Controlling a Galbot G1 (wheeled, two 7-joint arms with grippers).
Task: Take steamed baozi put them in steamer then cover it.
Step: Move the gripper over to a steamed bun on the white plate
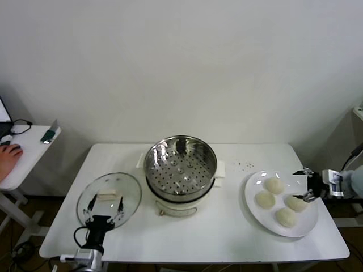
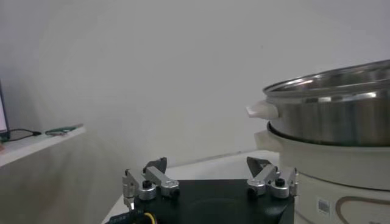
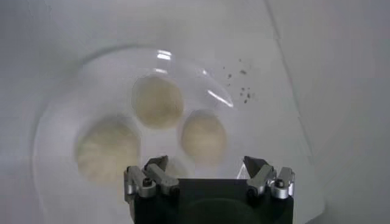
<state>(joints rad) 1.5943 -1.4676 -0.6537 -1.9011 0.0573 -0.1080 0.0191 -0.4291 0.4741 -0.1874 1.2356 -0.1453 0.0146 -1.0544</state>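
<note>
The steamer (image 1: 180, 164), a shiny steel pot with a perforated tray on a white base, stands open at the table's middle; it also shows in the left wrist view (image 2: 332, 122). The cover (image 1: 109, 198), a clear glass lid with a cream handle, lies flat to its left. Four baozi (image 1: 274, 185) sit on a white plate (image 1: 252, 211) at the right; all four show in the right wrist view (image 3: 203, 137). My right gripper (image 1: 299, 185) (image 3: 207, 163) is open and empty, just above the plate's right side. My left gripper (image 1: 105, 218) (image 2: 207, 164) is open and empty at the cover's near edge.
A small side table (image 1: 31, 148) stands at the far left with a person's hand (image 1: 8, 153) and a phone (image 1: 50, 134) on it. Dark specks (image 1: 245, 165) lie on the white table behind the plate. A white wall is behind.
</note>
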